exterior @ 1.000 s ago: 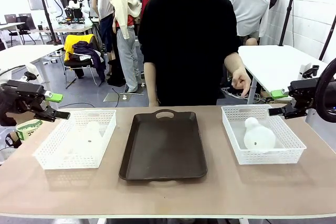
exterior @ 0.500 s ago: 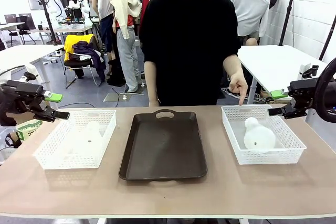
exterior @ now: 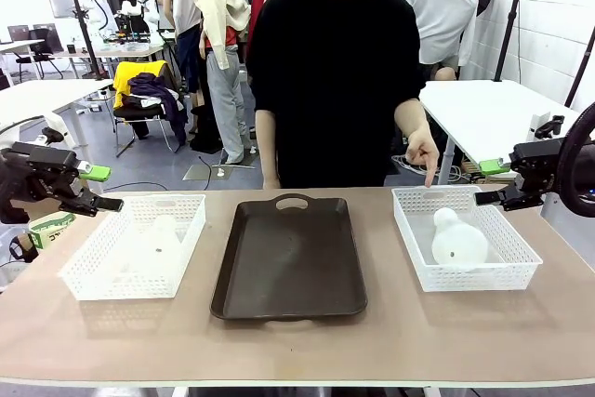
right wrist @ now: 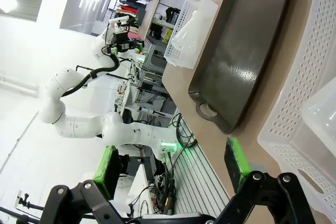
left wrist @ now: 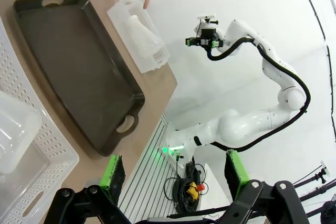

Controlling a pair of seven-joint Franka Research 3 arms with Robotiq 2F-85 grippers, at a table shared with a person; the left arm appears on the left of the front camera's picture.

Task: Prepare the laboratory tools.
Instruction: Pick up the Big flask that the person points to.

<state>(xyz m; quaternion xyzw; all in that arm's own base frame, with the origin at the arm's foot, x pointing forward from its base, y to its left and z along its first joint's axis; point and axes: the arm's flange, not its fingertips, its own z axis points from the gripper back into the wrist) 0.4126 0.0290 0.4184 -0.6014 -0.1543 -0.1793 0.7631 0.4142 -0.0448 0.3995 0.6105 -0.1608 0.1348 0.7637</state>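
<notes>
— Tabletop point(exterior: 390, 332) first: what's around?
— Dark tray point(exterior: 290, 258) mid-table. Right flask point(exterior: 456, 241) lies in the right basket point(exterior: 507, 271), a person's hand point(exterior: 423, 149) pointing over its far rim.
— Other side?
— Left flask point(exterior: 160, 239) in the left basket point(exterior: 88, 278), seemingly on its side, faint behind mesh. Left gripper point(exterior: 100, 188), right gripper point(exterior: 490, 182): both spread.

At the frame's left and right edges, the left gripper point(exterior: 100, 188) and right gripper point(exterior: 490, 182) are black and angular, with a bright green pad on each finger. From the left wrist, the right arm point(left wrist: 247, 124) is glossy white, made of rounded segments. A black cable runs along it and a green light glows at its base. At top centre, the person point(exterior: 330, 81) wears a black top with elbow-length sleeves.
</notes>
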